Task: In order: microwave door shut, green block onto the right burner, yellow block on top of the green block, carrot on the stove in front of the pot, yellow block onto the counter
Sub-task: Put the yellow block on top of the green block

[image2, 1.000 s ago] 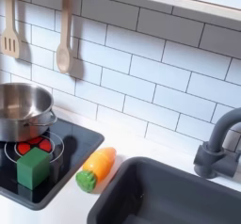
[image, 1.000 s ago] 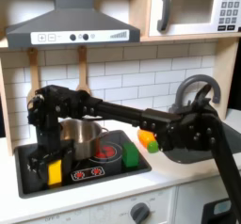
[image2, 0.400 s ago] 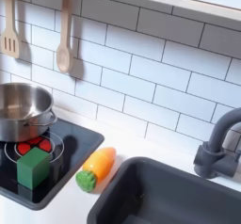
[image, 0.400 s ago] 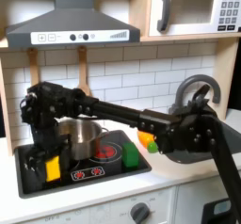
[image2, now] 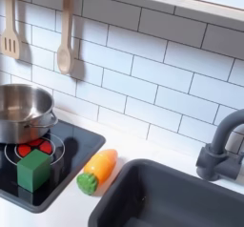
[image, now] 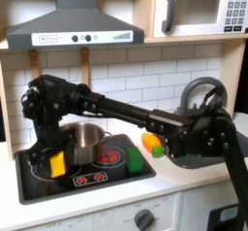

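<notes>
In the first exterior view my gripper hangs over the stove's left side, shut on the yellow block, which is held just above the surface. The green block stands on the stove's right part in the first exterior view, on a red burner ring in the second exterior view. The carrot lies on the counter just off the stove's right edge in both exterior views. The steel pot sits at the stove's back. The microwave door is shut.
A sink with a grey faucet lies right of the carrot. Wooden utensils hang on the tiled wall. A range hood overhangs the stove. The arm's long black body spans the counter.
The gripper has risen a little with the yellow block in it, lifting the block off the stove's left side. Green block, carrot and pot have stayed put.
</notes>
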`<state>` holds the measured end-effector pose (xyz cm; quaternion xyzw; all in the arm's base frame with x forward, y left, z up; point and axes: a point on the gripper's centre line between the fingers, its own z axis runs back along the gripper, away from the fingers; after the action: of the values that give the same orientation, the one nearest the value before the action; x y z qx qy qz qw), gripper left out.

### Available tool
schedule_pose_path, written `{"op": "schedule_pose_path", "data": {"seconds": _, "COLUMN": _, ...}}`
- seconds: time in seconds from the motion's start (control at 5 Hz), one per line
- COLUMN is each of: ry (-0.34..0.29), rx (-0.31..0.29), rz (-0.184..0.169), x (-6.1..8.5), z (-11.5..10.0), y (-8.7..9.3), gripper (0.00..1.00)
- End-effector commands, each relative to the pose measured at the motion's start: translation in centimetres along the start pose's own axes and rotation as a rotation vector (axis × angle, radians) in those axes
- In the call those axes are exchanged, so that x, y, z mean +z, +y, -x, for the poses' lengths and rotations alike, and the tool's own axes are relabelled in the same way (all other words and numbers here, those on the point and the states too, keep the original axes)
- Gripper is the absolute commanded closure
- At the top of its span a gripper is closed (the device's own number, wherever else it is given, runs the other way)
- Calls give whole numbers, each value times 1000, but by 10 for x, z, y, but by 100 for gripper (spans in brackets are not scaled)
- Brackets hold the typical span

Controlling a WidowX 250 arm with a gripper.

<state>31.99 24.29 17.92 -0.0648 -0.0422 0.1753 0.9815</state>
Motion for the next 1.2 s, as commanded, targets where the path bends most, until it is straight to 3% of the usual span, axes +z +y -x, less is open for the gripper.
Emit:
{"op": "schedule_pose_path", "data": {"seconds": 0.0, "ry": -21, "rx": -45, "rz": 40, "x": 13, "z": 11, "y": -23, "gripper": 100}}
{"op": "schedule_pose_path", "data": {"seconds": 1.0, "ry": 15, "rx": -162, "rz": 85, "x": 6, "z": 35, "y": -76, "gripper": 100}}
